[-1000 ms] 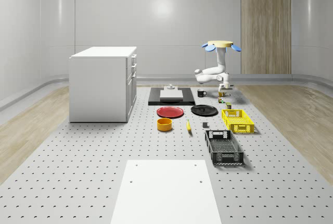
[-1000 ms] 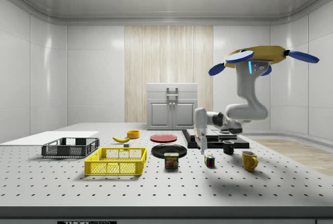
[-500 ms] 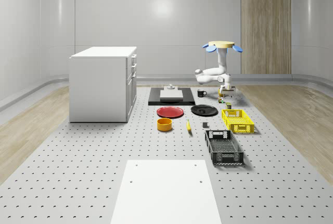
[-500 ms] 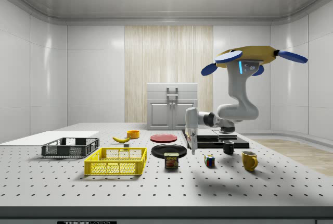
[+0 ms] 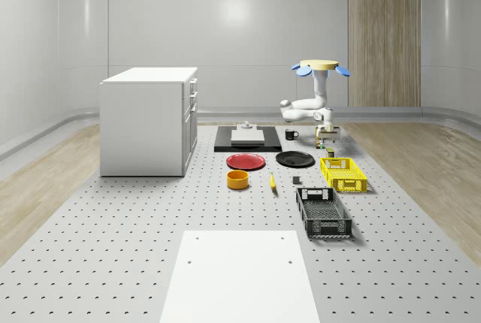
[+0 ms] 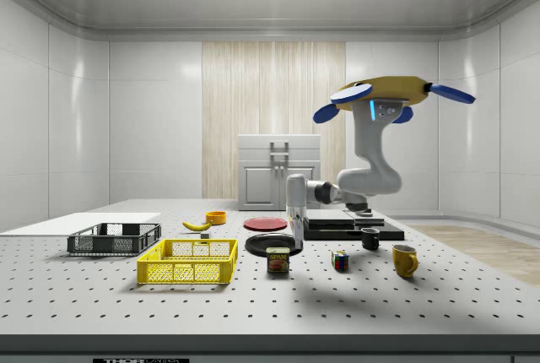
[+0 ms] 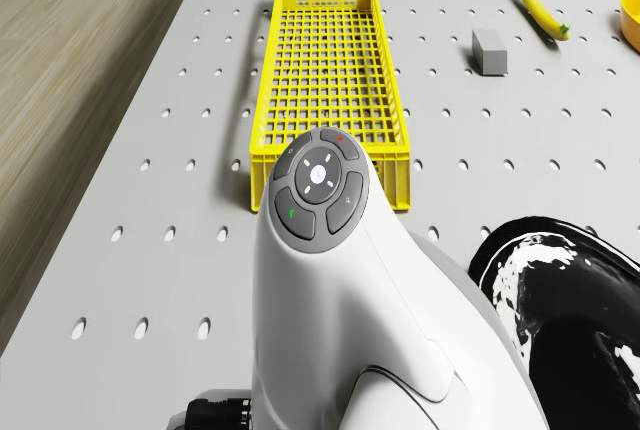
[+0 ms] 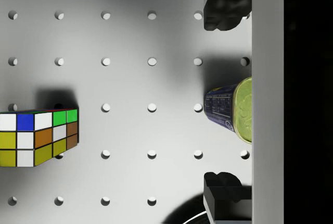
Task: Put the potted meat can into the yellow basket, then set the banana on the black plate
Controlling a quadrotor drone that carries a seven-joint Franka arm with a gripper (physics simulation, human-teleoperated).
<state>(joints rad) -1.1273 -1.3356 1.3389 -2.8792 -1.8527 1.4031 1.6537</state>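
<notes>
The potted meat can (image 6: 278, 260) stands on the perforated table, just off the short end of the yellow basket (image 6: 187, 262). My gripper (image 6: 297, 243) hangs open, pointing down, slightly above the can and a little to the side view's right of it. In the wrist view the can (image 8: 237, 110) lies below the gap between my fingertips (image 8: 226, 8). The drone (image 6: 392, 94) hovers high over the table, to the right of the can in the side view. The banana (image 6: 197, 225) lies beyond the basket, and the black plate (image 6: 274, 245) is behind the can.
A Rubik's cube (image 6: 340, 260), a black mug (image 6: 369, 239) and a yellow mug (image 6: 404, 260) stand to the side view's right of the can. A black basket (image 6: 114, 239), orange bowl (image 6: 216, 217), red plate (image 6: 265, 224) and small grey block (image 7: 489, 52) sit farther off. A white cabinet (image 5: 149, 120) stands on the whole-scene view's left.
The drone and arm have shifted toward the side view's left. The gripper went from above the Rubik's cube to just above the potted meat can.
</notes>
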